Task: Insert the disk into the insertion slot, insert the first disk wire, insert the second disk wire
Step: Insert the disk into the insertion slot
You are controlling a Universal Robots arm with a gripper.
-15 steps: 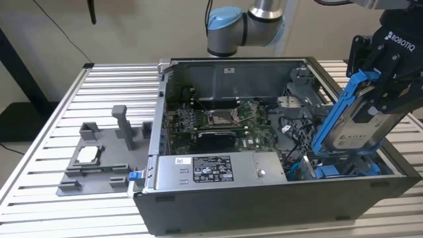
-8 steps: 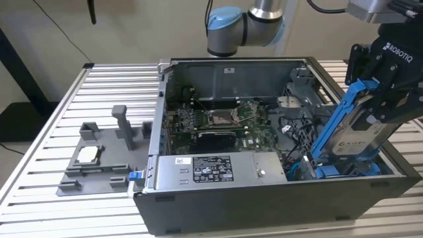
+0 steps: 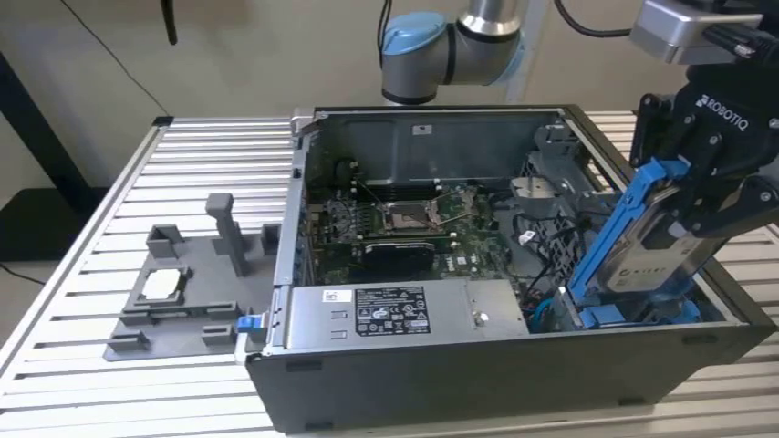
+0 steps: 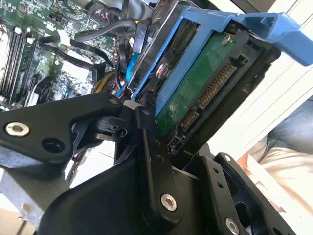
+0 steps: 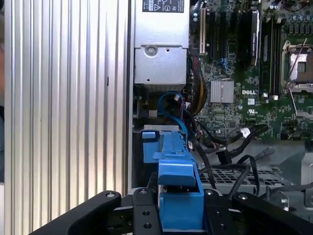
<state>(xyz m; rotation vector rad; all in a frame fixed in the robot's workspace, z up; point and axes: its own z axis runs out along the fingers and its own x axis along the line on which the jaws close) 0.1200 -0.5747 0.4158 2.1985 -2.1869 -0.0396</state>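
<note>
The disk (image 3: 651,246), a silver drive with a white label in a bright blue carrier, hangs steeply tilted at the exterior view's right. My gripper (image 3: 696,212) is shut on its upper part. Its lower end dips into the insertion slot (image 3: 627,315), a grey metal cage with blue fittings in the open case's near right corner. The second wrist view shows the disk's green circuit board (image 4: 195,93) and connector beside a black finger (image 4: 146,139). In the first wrist view the blue carrier (image 5: 178,196) sits between my fingers above the slot (image 5: 156,131). A blue cable (image 5: 171,104) loops beside it.
The open computer case (image 3: 487,383) holds a labelled grey power-supply box (image 3: 389,315) and the motherboard (image 3: 402,219), with loose black cables (image 5: 234,142) near the slot. A grey plastic fixture tray (image 3: 182,292) stands at the exterior view's left on the slatted metal table (image 3: 73,365).
</note>
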